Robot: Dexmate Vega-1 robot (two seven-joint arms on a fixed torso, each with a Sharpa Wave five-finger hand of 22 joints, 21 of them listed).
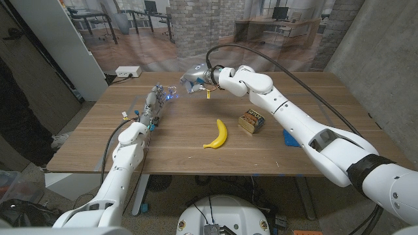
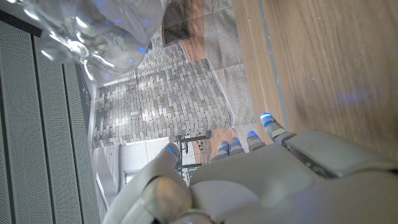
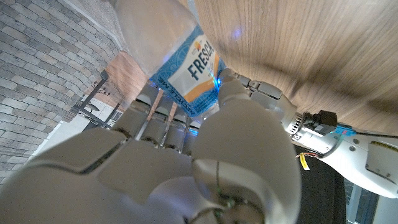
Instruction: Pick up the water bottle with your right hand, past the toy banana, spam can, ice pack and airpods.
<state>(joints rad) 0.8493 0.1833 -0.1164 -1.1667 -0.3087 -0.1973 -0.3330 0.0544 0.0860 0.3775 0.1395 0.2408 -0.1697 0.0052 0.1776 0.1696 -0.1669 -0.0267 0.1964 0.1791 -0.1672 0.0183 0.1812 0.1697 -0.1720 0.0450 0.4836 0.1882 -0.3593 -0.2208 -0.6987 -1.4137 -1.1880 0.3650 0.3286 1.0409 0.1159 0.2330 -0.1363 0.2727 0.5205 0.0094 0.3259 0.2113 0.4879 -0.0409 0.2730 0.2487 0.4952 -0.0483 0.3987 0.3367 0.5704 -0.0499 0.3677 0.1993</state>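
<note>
Nearest the front edge of the tabletop (image 1: 196, 163), toward its middle, the toy banana (image 1: 217, 134) is seen lying flat, and just beyond it to the right the spam can (image 1: 251, 121) stands; a blue object (image 1: 290, 139), possibly the ice pack, is partly hidden under the right forearm near the right edge. Along the left side, the left hand (image 1: 154, 104) is stretched out toward the far edge, fingers apart and nothing held. Farthest off, near the far edge at the middle, the water bottle (image 1: 191, 81) is clasped in the right hand (image 1: 202, 80), whose fingers are wrapped round the labelled body, as is shown in the right wrist view (image 3: 186, 62). The bottle appears to be lifted off the wood, though contact cannot be ruled out. Its long axis seems tilted rather than upright. The coming move is judged to be a plain raise, with the right hand already on it.
</note>
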